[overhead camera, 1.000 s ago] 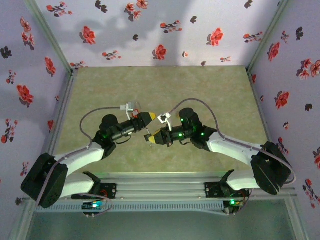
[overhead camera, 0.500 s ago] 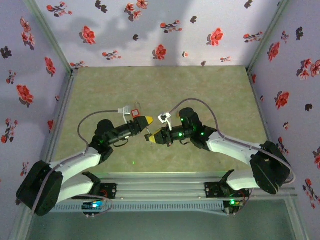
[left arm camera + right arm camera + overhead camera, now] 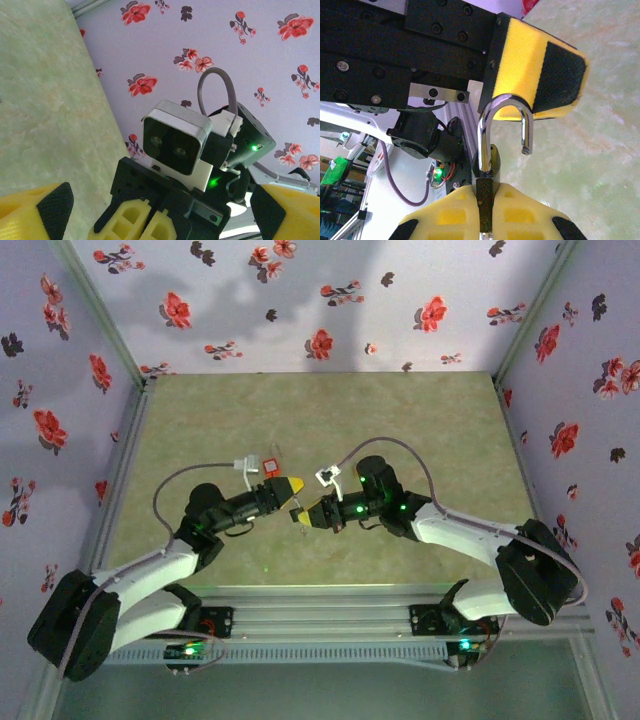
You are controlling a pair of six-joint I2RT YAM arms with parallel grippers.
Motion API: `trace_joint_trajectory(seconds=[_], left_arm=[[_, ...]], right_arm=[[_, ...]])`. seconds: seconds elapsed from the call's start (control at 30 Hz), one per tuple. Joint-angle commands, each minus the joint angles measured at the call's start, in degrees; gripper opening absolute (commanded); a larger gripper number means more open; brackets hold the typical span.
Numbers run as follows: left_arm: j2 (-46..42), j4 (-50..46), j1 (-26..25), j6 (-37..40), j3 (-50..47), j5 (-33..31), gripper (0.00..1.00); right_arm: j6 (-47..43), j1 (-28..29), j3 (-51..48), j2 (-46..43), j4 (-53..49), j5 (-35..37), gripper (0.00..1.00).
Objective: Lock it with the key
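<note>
The right fingers (image 3: 520, 217) are closed on the padlock (image 3: 485, 192) body, shackle open; left fingers (image 3: 30, 215) wide open, empty, just beside shackle, mid table (image 3: 330, 420).

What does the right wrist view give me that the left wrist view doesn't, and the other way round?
Right wrist: the padlock, its shackle open, held in the right gripper with the jaws shut on its body. A finger pad of the other arm sits right by the shackle loop.
Left wrist: the left gripper, jaws wide apart, facing the right arm's wrist camera, with the flowered wall behind.
Both: the green mat and yellow fingers of both arms.
</note>
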Motion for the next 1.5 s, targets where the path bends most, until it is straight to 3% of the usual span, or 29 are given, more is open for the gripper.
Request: trace_joint_trajectory(seconds=[0.0, 0.4, 0.63, 0.77, 1.1, 1.47], left_arm=[[-1.3, 2.0, 0.1, 0.0, -1.1, 2.3, 0.95], [-3.5, -0.1, 0.1, 1.1, -1.5, 3.4, 0.92], [-7.6, -11.0, 0.2, 6.7, 0.8, 3.3, 0.88], [-9.7, -17.9, 0.7, 10.5, 2.3, 2.8, 0.83], [-10.1, -21.7, 0.7, 13.1, 3.6, 3.0, 0.7], [-9.9, -26.7, 1.0, 16.4, 5.9, 2.9, 0.47]], right_arm=[[0.3, -0.6, 0.0, 0.4, 2.0, 0.9, 0.0], [0.5, -1.3, 0.0, 0.4, 1.6, 2.0, 0.0], [0.9, -1.3, 0.0, 0.4, 1.9, 0.4, 0.0], [1.4, -1.3, -0.3, -0.1, 2.7, -0.5, 0.0], [2.1, -1.0, -0.4, 0.2, 3.4, -2.1, 0.0], [1.4, -0.2, 0.3, 1.0, 2.2, -3.3, 0.0]])
